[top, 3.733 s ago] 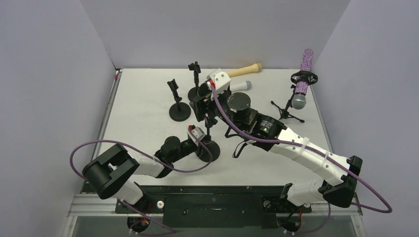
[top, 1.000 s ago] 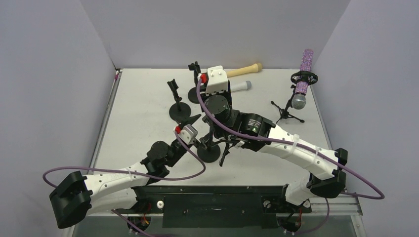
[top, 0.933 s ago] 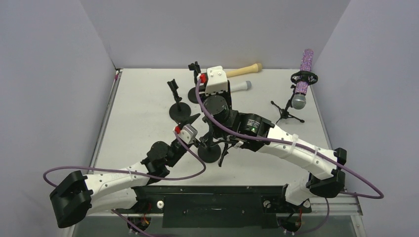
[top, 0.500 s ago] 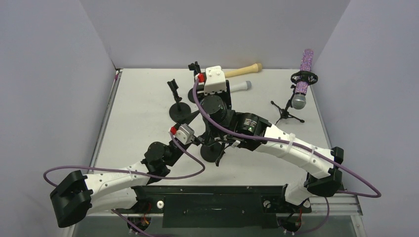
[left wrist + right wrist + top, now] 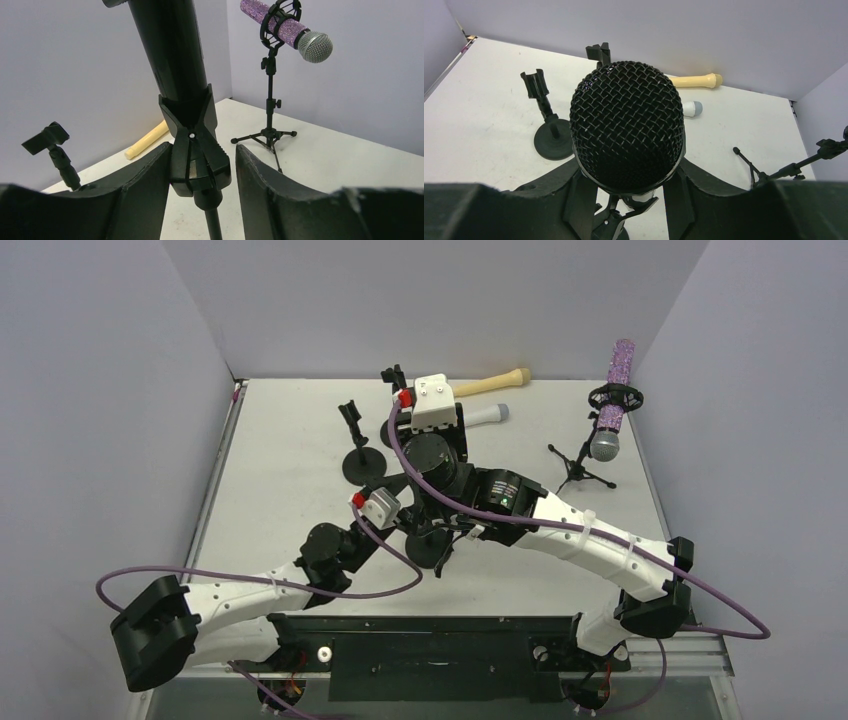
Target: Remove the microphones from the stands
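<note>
A black microphone (image 5: 626, 125) stands upright in the clip (image 5: 195, 150) of a round-based stand (image 5: 425, 545) at the table's middle. My right gripper (image 5: 630, 200) reaches in about level, its fingers (image 5: 579, 200) hugging both sides just under the mesh head; the contact itself is hidden by the head. My left gripper (image 5: 202, 185) is open around the clip. Its left finger (image 5: 145, 190) touches the clip and a narrow gap shows at the right finger. In the top view the right arm hides most of the microphone; the left gripper (image 5: 408, 518) sits at its left.
A sparkly purple microphone (image 5: 612, 400) hangs in a tripod stand (image 5: 580, 472) at the right. A beige microphone (image 5: 495, 383) and a grey one (image 5: 485, 414) lie at the back. Two empty clip stands (image 5: 360, 455) (image 5: 397, 390) stand back left.
My left gripper rose from the stand's base to the clip, and the left arm's elbow swung out left. My right gripper shifted slightly over the microphone.
</note>
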`<move>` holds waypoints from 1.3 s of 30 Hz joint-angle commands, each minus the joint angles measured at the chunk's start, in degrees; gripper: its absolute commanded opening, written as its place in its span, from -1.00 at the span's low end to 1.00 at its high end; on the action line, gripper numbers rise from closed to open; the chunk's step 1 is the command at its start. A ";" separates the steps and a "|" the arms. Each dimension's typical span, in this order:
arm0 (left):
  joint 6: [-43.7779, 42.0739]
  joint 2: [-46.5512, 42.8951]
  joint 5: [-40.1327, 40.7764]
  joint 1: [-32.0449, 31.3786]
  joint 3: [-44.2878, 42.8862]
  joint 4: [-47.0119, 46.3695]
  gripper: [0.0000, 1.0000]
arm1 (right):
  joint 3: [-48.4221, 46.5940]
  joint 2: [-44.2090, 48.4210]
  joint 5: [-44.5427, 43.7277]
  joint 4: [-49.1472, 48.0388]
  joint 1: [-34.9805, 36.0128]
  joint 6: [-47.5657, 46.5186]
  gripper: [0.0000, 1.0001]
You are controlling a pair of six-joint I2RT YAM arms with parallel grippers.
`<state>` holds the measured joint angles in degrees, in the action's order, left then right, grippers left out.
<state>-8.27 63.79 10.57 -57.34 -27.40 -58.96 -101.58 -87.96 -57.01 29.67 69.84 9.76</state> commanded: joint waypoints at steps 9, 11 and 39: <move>0.97 0.65 0.53 -0.23 -3.39 -2.63 -0.84 | -3.32 0.93 -2.75 -4.14 0.37 0.04 -1.00; 0.98 0.22 1.38 -0.23 -3.70 -0.90 -1.00 | -3.42 1.04 -2.64 -4.16 0.36 -0.03 -1.00; 4.85 -2.88 14.15 0.37 -7.95 18.52 -1.00 | -3.27 6.83 -2.04 -10.37 2.10 -6.20 -1.00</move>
<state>-5.04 61.10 19.57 -58.04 -33.58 -43.86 -101.95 -87.33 -55.66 26.33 70.65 5.69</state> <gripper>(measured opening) 0.379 0.404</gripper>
